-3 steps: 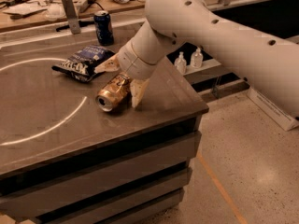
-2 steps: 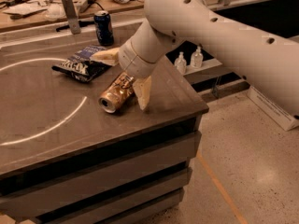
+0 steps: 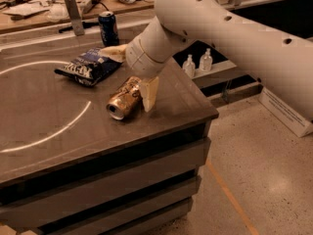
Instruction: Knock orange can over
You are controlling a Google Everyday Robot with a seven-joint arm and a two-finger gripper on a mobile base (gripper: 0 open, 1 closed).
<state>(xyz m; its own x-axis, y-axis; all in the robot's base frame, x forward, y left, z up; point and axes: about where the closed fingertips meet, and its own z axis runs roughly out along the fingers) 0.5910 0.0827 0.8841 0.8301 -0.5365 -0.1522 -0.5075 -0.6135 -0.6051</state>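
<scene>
The orange can [image 3: 124,99] lies flat on its side on the tabletop [image 3: 44,111], towards the near right corner, with its silver end pointing near and left. From where I stand, the knocking-over looks done: the can is down, not upright.

The tool [image 3: 125,80] hangs right over the can's far end, spread wide and grasping nothing. One of its pale fingers [image 3: 149,93] points down at the can's right flank, just beside it and perhaps touching; I can't be sure. The other reaches out left, above the crumpled dark snack bag [image 3: 87,67] that sits just far-left of the can.

I'd say all that remains is for the arm to lift clear without setting the can rolling towards the edge.

Further back, a dark blue can [image 3: 108,28] stands upright, well apart from all this and untouched.
</scene>
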